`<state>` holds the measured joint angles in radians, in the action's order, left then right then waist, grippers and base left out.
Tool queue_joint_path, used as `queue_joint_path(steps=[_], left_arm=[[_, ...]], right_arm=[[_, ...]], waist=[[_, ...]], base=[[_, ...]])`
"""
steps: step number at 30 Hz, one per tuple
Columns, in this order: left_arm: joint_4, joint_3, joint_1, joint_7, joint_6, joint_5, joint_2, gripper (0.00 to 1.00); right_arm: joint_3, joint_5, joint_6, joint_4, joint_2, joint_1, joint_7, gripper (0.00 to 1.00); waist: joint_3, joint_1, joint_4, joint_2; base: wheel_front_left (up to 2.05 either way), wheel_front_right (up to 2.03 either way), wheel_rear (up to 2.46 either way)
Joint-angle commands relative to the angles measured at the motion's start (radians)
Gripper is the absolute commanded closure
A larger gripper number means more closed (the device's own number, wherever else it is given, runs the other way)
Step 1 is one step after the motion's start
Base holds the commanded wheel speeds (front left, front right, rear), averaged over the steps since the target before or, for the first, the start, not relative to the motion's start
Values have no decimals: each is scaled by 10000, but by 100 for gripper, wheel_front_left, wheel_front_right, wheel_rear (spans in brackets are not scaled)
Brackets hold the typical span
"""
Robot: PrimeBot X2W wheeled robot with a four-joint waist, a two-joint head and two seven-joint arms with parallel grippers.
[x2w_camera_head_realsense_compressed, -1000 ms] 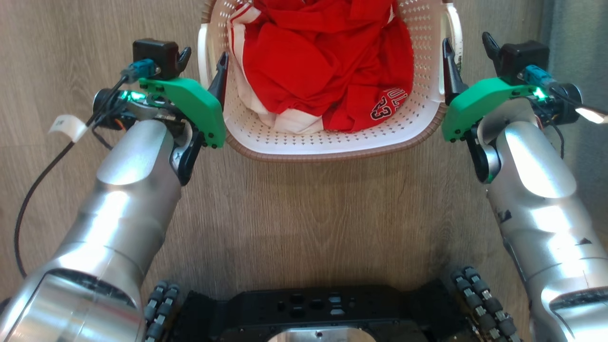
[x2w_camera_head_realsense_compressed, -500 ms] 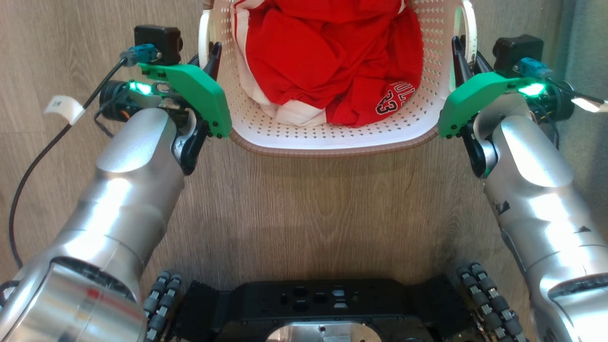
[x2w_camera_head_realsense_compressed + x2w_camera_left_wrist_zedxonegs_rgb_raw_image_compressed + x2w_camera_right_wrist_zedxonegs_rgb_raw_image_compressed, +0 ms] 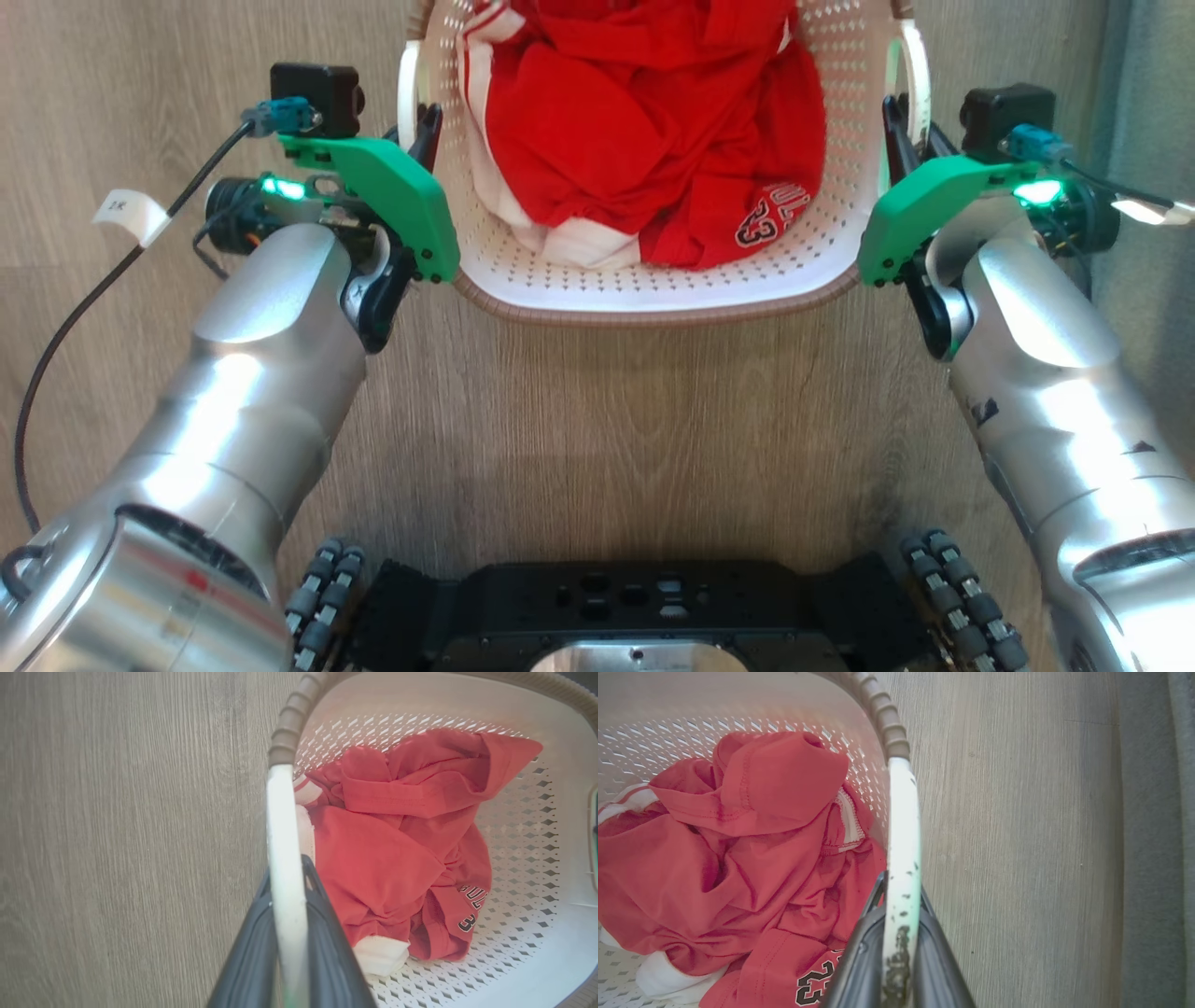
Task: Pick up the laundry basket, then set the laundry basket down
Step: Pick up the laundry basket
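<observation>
The basket (image 3: pixel 653 273) sits at 12 o'clock in the head view, on or just above the floor (image 3: pixel 607 420); which of the two I cannot tell. It is perforated white plastic with a braided brown rim (image 3: pixel 653 313), so probably light and fairly stiff, though the thin walls may flex under a one-sided pull. The red jersey (image 3: pixel 644 121) inside is soft and loose and adds little weight.

The side loops are the best places to hold, and both are taken. The left pincer (image 3: pixel 425 126) is clenched on the left handle (image 3: pixel 285 858) at the basket's 9 o'clock. The right pincer (image 3: pixel 901 121) is clenched on the right handle (image 3: pixel 903 835) at its 3 o'clock. The handles are smooth, narrow strips and could slide between the fingers, so the two sides should rise evenly.

The floor is flat wood-grain planking. A grey strip (image 3: pixel 1148 93) runs along 3 o'clock, and the robot's base (image 3: pixel 635 597) is at 6 o'clock.
</observation>
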<state>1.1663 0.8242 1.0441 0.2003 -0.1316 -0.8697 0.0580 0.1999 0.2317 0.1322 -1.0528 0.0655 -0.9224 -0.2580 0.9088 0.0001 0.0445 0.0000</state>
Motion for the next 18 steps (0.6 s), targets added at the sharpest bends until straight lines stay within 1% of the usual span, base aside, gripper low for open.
queue_joint_path(steps=[1,9,13,18], left_arm=[[1,-83,3,-24,10,-162,354,100],[160,243,-150,-552,10,-766,332,100],[161,414,-199,-910,10,-1086,368,100],[135,615,-262,-1662,10,-1609,489,100]], right_arm=[[238,79,-15,-45,-152,238,-38,100],[844,491,-15,-940,-153,-12,127,100],[1210,838,-15,-1330,-153,-159,521,100],[1684,1232,-15,-1675,-153,-364,1130,100]], waist=[[-145,-1,22,0],[-769,-1,-34,0],[-1171,-1,-59,0],[-1801,-1,-90,0]], base=[[0,0,0],[0,0,0],[0,0,0],[0,0,0]])
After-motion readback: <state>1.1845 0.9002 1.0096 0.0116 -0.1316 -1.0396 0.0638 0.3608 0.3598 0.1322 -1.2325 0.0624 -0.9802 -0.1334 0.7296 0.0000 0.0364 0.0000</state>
